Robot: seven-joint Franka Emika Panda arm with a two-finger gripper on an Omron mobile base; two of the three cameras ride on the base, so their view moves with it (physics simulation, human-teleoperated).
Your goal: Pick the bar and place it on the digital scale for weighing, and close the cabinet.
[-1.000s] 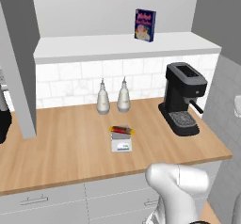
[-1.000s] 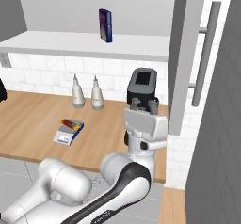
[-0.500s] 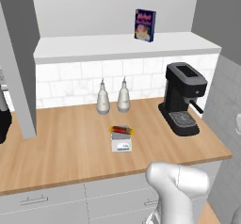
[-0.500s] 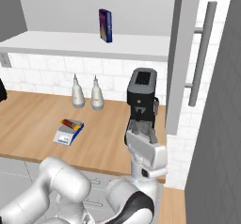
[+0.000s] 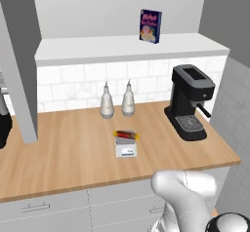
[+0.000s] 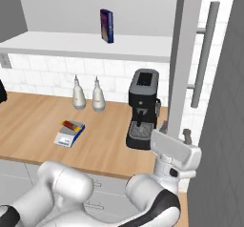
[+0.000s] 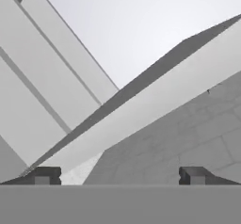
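The bar (image 5: 126, 135) (image 6: 72, 125) lies on top of the digital scale (image 5: 126, 151) (image 6: 66, 139) in the middle of the wooden counter. The cabinet stands open: its right door (image 6: 182, 59) sticks out edge-on with a long handle (image 6: 204, 54), and its left door (image 5: 20, 85) juts out at the left. My gripper (image 6: 175, 131) (image 7: 118, 176) points upward just below the right door's lower edge, far right of the scale. It is open and holds nothing. The hand view looks up along the door's slanted grey edge (image 7: 155, 100).
A black coffee machine (image 5: 190, 102) (image 6: 142, 109) stands at the counter's right end, close to my arm. Two pale bottles (image 5: 107, 100) (image 5: 128, 99) stand by the tiled wall. A blue-purple box (image 5: 150, 25) (image 6: 106, 25) sits on the open shelf. Drawers (image 5: 44, 207) run below the counter.
My hand has swung right and a little lower, from in front of the coffee machine to under the right cabinet door. The bar and scale have stayed put.
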